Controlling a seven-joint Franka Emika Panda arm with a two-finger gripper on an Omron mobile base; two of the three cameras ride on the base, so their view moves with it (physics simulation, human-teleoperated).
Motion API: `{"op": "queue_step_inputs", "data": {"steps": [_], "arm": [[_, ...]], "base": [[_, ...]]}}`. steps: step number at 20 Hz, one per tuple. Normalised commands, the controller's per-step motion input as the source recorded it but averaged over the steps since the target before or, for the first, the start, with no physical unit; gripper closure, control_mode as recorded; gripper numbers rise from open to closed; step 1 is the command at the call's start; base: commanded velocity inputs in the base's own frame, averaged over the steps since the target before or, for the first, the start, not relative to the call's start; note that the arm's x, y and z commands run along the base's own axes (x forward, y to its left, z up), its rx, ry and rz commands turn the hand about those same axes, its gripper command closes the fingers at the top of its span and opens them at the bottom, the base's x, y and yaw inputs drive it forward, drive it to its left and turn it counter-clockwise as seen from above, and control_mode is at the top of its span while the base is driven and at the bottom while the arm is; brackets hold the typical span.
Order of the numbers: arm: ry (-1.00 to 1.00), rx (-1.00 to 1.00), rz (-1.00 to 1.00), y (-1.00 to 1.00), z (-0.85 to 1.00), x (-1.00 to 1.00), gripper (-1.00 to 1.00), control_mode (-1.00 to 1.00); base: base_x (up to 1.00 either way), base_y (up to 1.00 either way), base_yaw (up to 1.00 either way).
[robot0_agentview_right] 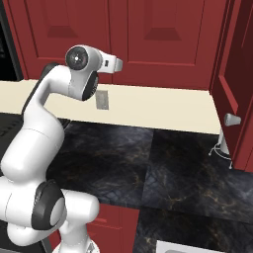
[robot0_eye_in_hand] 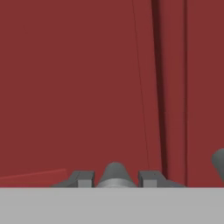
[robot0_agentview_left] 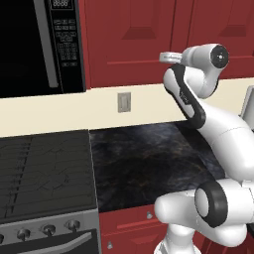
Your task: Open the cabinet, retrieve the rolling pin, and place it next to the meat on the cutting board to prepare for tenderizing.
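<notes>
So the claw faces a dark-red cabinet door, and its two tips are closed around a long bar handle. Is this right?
Not quite: there is no long bar handle. In the hand view the claw faces the dark-red cabinet door, and its two tips are closed around a round grey knob.

dark marbled counter (robot0_agentview_left: 144,163) running from the stove (robot0_agentview_left: 44,178) toward the right under the cream backsplash, a seam crossing it in the right base view, white wire-legged object (robot0_agentview_right: 221,147) standing on it at far right by the red door, identity unclear
</notes>
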Motion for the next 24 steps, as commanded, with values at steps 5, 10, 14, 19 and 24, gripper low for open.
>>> {"op": "queue_step_inputs", "data": {"steps": [5, 10, 14, 19, 24], "arm": [[0.00, 0.00, 0.00, 0.17, 0.00, -0.16, 1.00, -1.00], [0.00, 0.00, 0.00, 0.41, 0.00, -0.41, 1.00, -1.00], [0.00, 0.00, 0.01, 0.51, 0.00, -0.50, 1.00, -1.00], [0.00, 0.00, 0.02, 0.54, 0.00, -0.55, 1.00, -1.00], [0.00, 0.00, 0.05, 0.61, 0.00, -0.68, 1.00, -1.00]], "base": [[0.00, 0.00, 0.00], [0.00, 0.00, 0.00], [0.00, 0.00, 0.00], [0.00, 0.00, 0.00], [0.00, 0.00, 0.00]]}}
